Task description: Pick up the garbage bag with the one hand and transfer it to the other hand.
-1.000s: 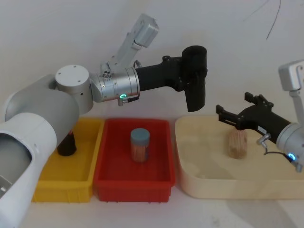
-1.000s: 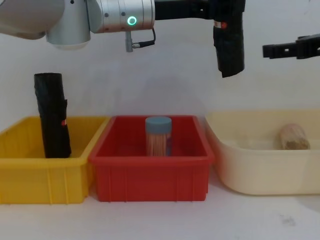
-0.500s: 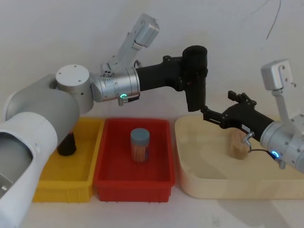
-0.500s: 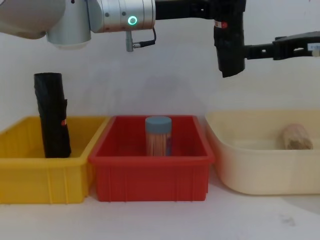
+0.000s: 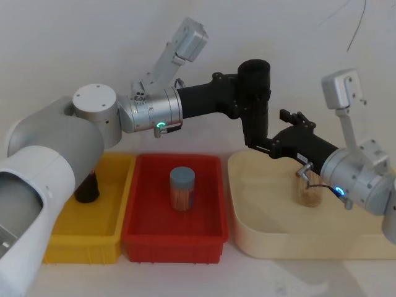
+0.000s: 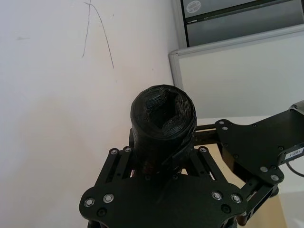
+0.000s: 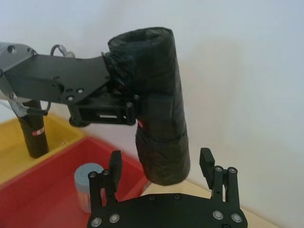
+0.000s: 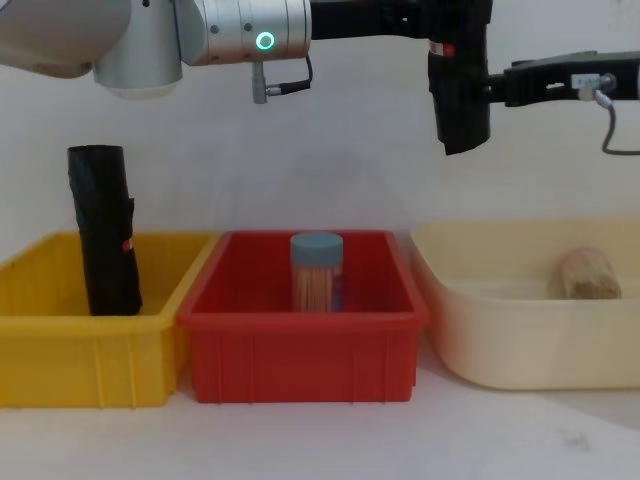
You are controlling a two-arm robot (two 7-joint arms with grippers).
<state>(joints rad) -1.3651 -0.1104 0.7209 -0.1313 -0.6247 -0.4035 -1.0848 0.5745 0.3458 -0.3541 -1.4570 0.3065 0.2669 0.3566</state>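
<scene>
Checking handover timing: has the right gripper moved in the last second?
Yes. The right gripper has come left over the beige tray to the garbage bag in the left gripper.

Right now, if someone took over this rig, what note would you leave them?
Left gripper: shut on the garbage bag, holding it upright in mid-air.
Right gripper: open, fingers apart just short of the bag's lower end, not closed on it.
Done: pickup and presenting the bag.
Left to do: close the right gripper on the bag, then open the left and back it away.
</scene>
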